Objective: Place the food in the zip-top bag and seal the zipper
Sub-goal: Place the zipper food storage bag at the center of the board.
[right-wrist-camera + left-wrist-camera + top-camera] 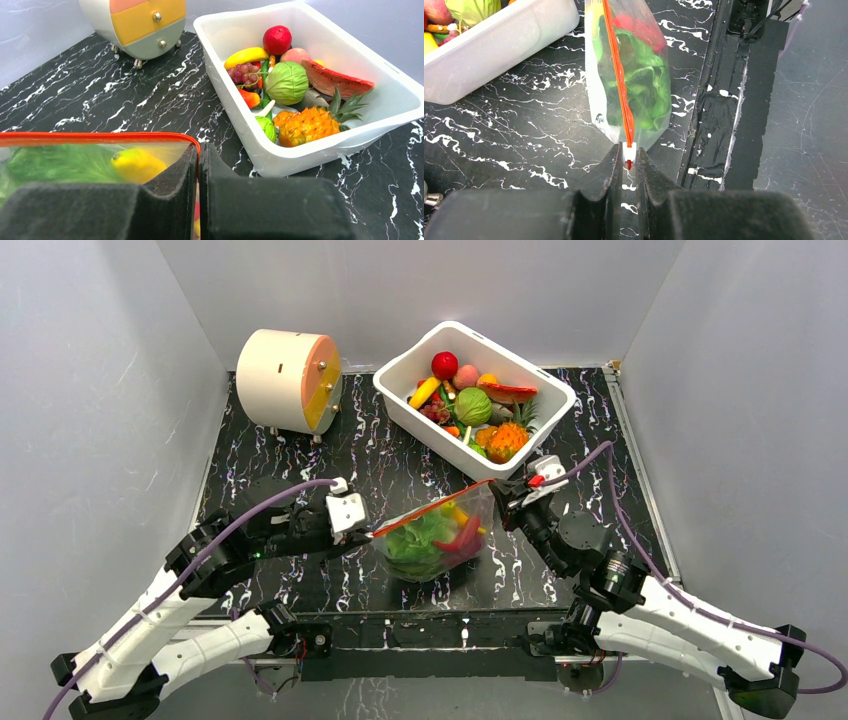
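Black marbled table (300, 455) lies below the soft clear plastic bag (478, 515) of toy food (415, 538). My left gripper (629, 162) is clamped on the thin orange-red zipper strip (430, 508) at its white slider (629, 149), and my right gripper (198, 155) on the bag's other corner. I think I'm sealing; next I let go of the bag.

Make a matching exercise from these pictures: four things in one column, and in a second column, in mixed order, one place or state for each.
Things
1. zip-top bag
2. white tub
3. cream cylinder
4. left gripper

Places or states
A. stands at the far left corner of the table
B. shut on the end of the zipper
C. holds loose food at the far side
D. held at both ends, greens inside

Pairs: 1-D, 2-C, 3-A, 4-B
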